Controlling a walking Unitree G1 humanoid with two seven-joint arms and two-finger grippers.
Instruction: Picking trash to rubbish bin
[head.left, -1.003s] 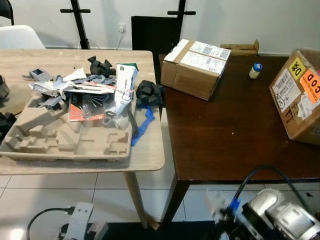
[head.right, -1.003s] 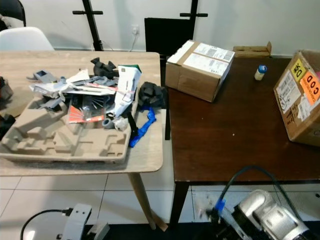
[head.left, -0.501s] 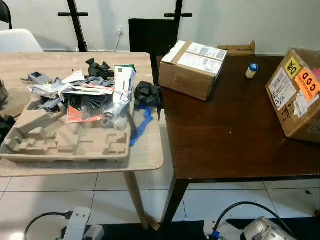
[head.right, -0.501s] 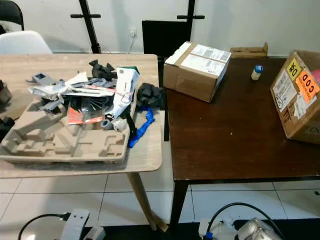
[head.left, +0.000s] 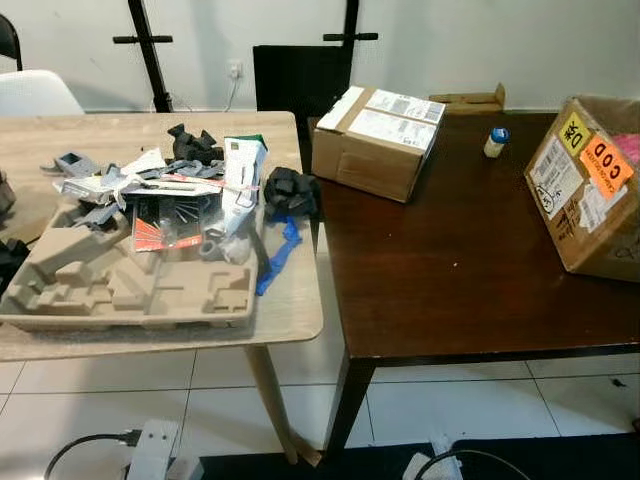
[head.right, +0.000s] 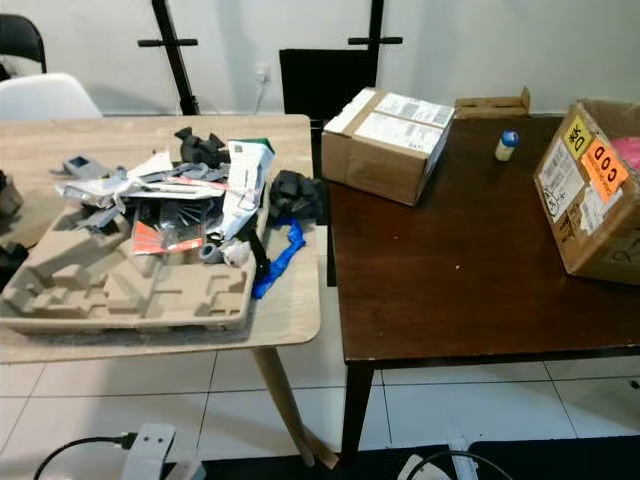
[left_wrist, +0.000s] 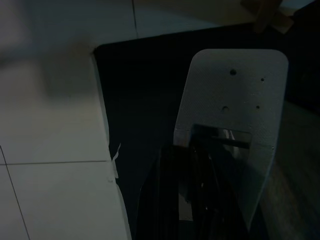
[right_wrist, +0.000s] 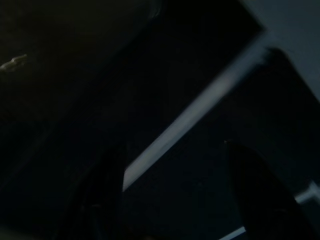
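- Trash pile (head.left: 190, 195): a loose heap on the light wooden table (head.left: 290, 310), lying on and behind a moulded pulp tray (head.left: 130, 290).
- Pile contents: crumpled white paper and wrappers, a red-and-black printed card, grey plastic scraps, and a white carton (head.left: 240, 180) with a green end, lying tilted across the tray's rim.
- Black foam lumps: one (head.left: 195, 143) at the back of the pile, a second (head.left: 290, 190) just beside the carton, near the table's edge.
- Blue strip (head.left: 277, 258): limp and twisted, on the tabletop between the tray and the edge.
- Dark table (head.left: 460, 270): set just beside the light one. It carries a taped box (head.left: 375, 140) with white labels, a small blue-capped bottle (head.left: 494, 142) and an open box (head.left: 585, 190) with orange and yellow stickers.
- Left gripper (left_wrist: 192, 200): hangs low over a black mat and white tiles; its fingers are too dark to judge whether apart or together.
- Right gripper (right_wrist: 175, 200): in deep shade, its two fingers showing as separate dark shapes with a clear gap, gripping nothing.
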